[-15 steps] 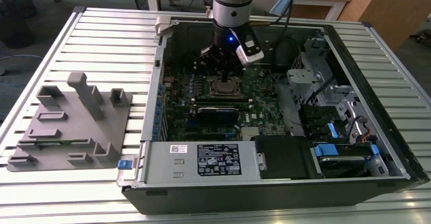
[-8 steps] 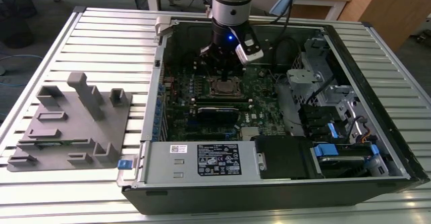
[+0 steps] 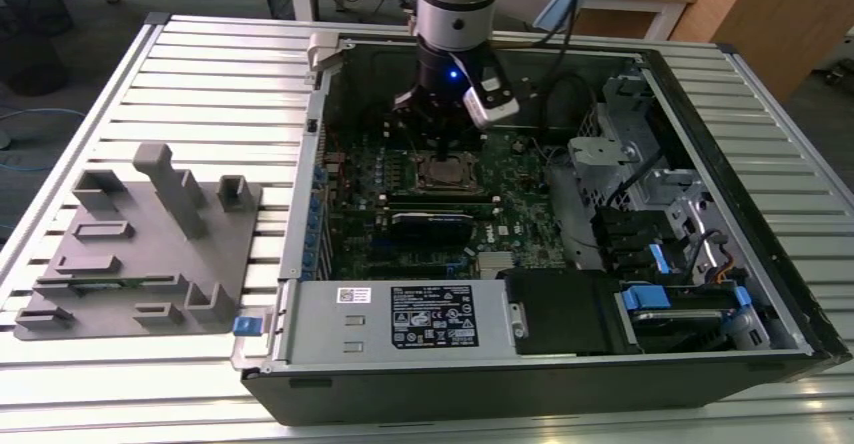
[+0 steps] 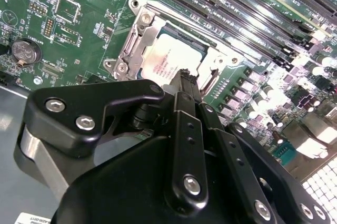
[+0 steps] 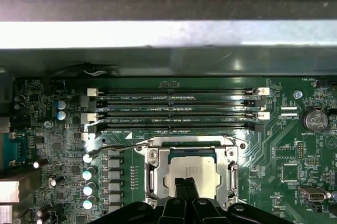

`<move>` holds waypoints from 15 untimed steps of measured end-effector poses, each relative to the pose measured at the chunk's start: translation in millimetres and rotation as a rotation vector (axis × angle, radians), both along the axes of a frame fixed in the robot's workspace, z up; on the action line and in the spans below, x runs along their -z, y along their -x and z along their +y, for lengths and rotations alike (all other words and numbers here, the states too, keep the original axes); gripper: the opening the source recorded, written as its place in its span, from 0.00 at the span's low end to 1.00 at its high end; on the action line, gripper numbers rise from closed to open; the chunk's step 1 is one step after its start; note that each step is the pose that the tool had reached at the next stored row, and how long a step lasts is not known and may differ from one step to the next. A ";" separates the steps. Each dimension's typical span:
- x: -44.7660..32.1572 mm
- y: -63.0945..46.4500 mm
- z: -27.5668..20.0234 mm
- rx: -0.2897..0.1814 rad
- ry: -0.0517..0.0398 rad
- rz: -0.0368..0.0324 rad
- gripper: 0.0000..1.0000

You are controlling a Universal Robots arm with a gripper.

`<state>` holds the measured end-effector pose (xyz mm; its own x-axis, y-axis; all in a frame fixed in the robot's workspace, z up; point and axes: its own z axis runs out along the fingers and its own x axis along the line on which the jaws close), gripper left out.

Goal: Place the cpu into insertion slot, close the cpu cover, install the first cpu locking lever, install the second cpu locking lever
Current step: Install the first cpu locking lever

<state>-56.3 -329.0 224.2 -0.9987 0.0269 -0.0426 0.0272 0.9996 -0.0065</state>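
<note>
Black gripper (image 4: 184,79) linkages loom nearest in both wrist views, the two fingertips (image 5: 181,184) pinched together with nothing between them. They hang low over the silver top of the cpu (image 5: 199,167) — contact cannot be told. That cpu lies flat in the insertion slot (image 3: 445,172), in the far half of the open computer case (image 3: 300,294). The cpu cover (image 5: 154,174) lies down around it — long memory slots (image 5: 174,111) run just beside it on the green board (image 5: 284,145).
</note>
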 end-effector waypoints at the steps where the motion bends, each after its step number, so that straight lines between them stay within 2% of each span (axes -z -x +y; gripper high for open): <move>1: 0.0 0.8 0.1 0.000 0.0000 0.0000 0.11; 10: -0.2 3.8 0.2 0.000 0.0001 0.0000 0.11; 15: -5.6 3.8 0.3 0.000 0.0001 0.0001 0.11</move>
<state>-60.1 -328.8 229.8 -0.9987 0.0270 -0.0426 0.0273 0.9996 -0.0065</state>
